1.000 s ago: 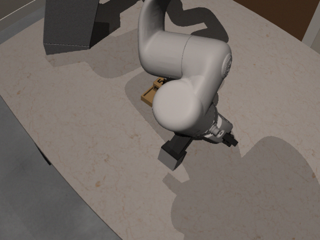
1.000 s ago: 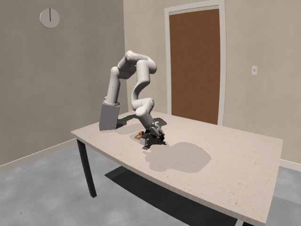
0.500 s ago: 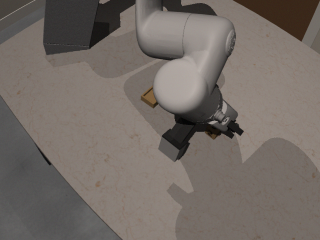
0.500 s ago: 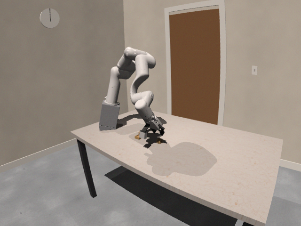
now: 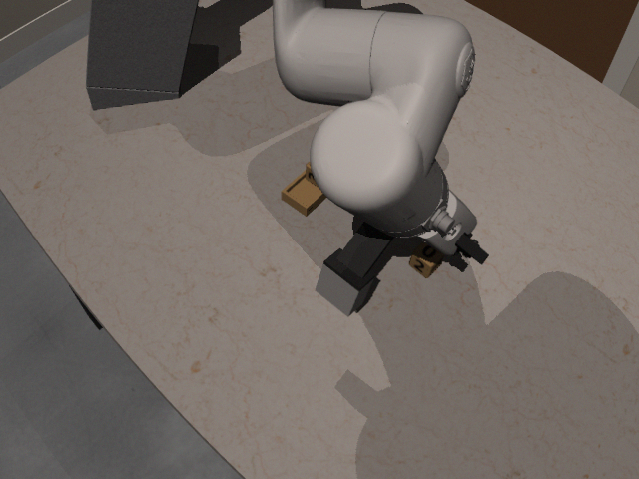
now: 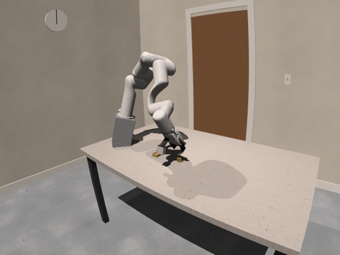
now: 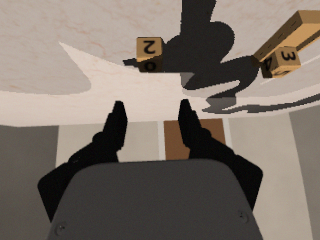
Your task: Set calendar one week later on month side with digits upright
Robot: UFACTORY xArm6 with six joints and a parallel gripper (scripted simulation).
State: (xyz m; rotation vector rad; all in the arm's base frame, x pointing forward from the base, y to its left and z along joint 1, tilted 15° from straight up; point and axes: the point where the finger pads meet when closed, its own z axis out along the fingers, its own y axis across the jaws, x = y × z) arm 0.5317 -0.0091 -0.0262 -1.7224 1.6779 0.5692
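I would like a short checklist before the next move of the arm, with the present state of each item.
1. Gripper open and holding nothing: ok.
2. Gripper apart from the loose cube: ok, a gap shows in the wrist view.
3. Loose cube flat on the table: ok.
4. Both cubes in the tray: not ok, only the second cube is at the tray.
5. Tray flat on the table: cannot tell, the arm hides much of it.
6. Date side correct: cannot tell.

Loose cube (image 7: pixel 149 54) shows 2 and 0; other cube (image 7: pixel 281 61) (by tray) 3, 4.
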